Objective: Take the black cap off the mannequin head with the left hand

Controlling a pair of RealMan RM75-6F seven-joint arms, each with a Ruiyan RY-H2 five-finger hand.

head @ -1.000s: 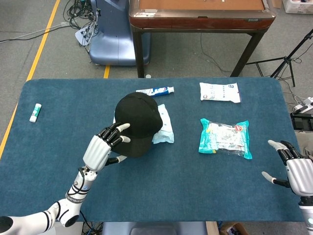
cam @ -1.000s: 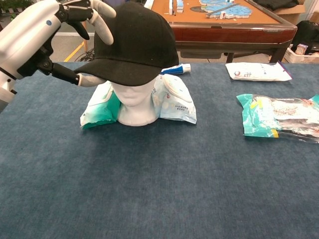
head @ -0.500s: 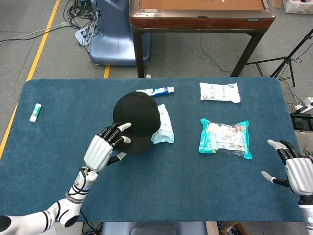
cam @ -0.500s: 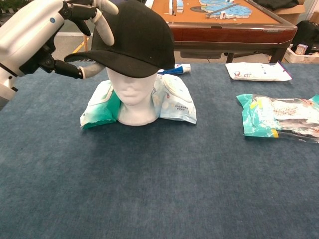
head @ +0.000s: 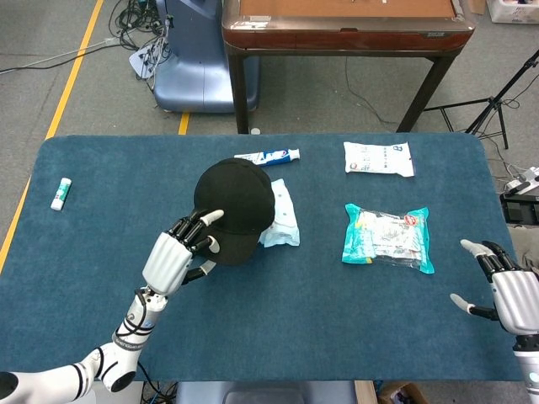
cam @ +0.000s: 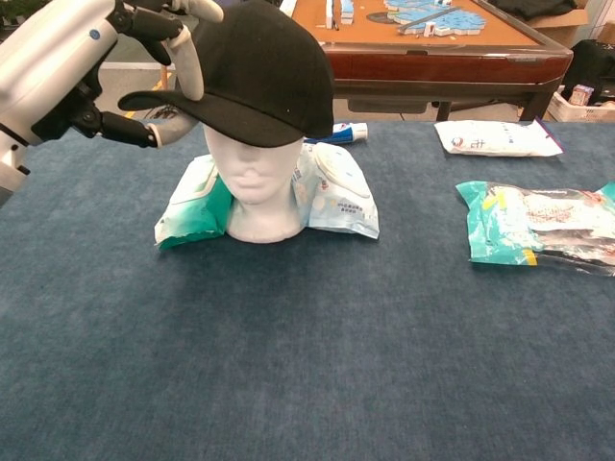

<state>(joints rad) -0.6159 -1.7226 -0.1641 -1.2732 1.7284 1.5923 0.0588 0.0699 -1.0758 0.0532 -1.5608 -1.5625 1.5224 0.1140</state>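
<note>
Tabletop; left hand (cam: pixel 67 67) apparently gripping cap (cam: pixel 264 72)

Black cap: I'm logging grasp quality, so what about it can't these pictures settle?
- Black cap back rim: chest view, hidden behind its own crown.
- Mannequin head: head view, entirely under the cap.
- Left hand wrist: chest view, cut by the left edge.
- Cap's inside: neither view shows it.

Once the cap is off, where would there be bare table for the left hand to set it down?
Bare cloth lies left of the mannequin head, between it and the small tube, and along the near edge below the left hand. It is crowded behind the head: pouch, toothpaste, and packets rightward.
</note>
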